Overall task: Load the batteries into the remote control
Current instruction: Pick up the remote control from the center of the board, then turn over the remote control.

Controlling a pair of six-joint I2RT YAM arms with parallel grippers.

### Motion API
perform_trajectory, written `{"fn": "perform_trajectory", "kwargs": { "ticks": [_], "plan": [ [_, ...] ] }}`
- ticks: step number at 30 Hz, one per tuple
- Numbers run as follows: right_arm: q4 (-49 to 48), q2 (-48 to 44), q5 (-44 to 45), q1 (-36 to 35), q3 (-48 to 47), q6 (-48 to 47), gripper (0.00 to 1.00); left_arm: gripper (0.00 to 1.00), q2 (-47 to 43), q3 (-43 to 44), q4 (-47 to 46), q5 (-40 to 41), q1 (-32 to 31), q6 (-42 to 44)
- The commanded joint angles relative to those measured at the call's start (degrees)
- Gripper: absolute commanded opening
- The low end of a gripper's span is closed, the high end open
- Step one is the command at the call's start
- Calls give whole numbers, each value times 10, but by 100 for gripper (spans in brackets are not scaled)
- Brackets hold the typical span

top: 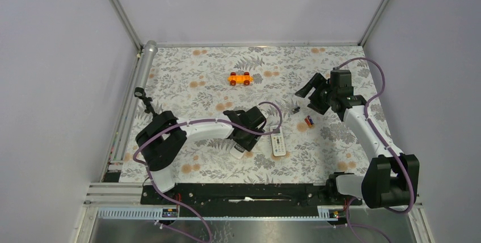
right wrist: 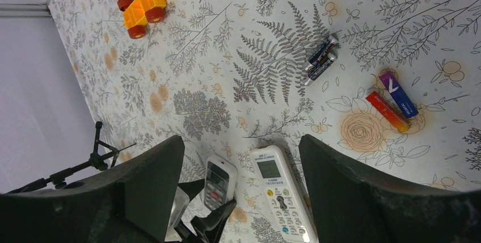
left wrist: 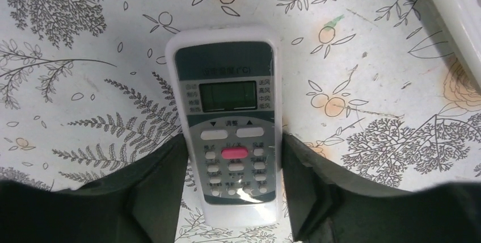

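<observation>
The remote control point(left wrist: 227, 55) lies face up on the floral bench point(left wrist: 85, 55), towards its near edge. It is white-rimmed, with a dark teal upper face, a small green screen, rows of pale buttons and one pink one. The left fingers point(left wrist: 159, 192) press against both its long edges. The batteries point(right wrist: 391, 102), one red and one blue-purple, lie side by side further right, near the right fingers point(right wrist: 142, 186), which are spread wide and hold nothing.
</observation>
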State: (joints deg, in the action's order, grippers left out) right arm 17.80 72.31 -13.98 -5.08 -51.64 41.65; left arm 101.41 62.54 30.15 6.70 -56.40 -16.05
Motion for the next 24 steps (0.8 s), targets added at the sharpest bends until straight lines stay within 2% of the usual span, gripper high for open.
{"fn": "perform_trajectory", "kwargs": {
  "ticks": [1, 3, 7, 11, 13, 17, 20, 22, 24],
  "plan": [
    [6, -11, 6, 2, 1, -10, 82, 49, 2, 21, 2, 46, -2, -9],
    [6, -13, 8, 2, 0, -10, 82, 39, -2, 35, 7, 54, 1, -5],
    [6, -10, 10, 2, -8, -6, 82, 35, -18, 90, 21, 32, 38, -1],
    [-21, -4, -19, 2, -15, -6, 82, 35, -43, 165, 17, -61, 122, -8],
    [-61, -3, -61, 2, -11, -5, 83, 36, -50, 207, 3, -151, 175, -26],
    [-227, -15, -196, 2, 12, 19, 87, 36, -47, 276, -55, -276, 257, -95],
    [-401, -20, -289, 1, 42, 108, 96, 36, -44, 298, -123, -355, 301, -162],
    [-516, -12, -312, -8, 43, 158, 99, 36, -41, 309, -170, -395, 320, -206],
    [-541, 4, -317, -34, 21, 167, 100, 36, -38, 317, -223, -434, 331, -251]
  ]
}}
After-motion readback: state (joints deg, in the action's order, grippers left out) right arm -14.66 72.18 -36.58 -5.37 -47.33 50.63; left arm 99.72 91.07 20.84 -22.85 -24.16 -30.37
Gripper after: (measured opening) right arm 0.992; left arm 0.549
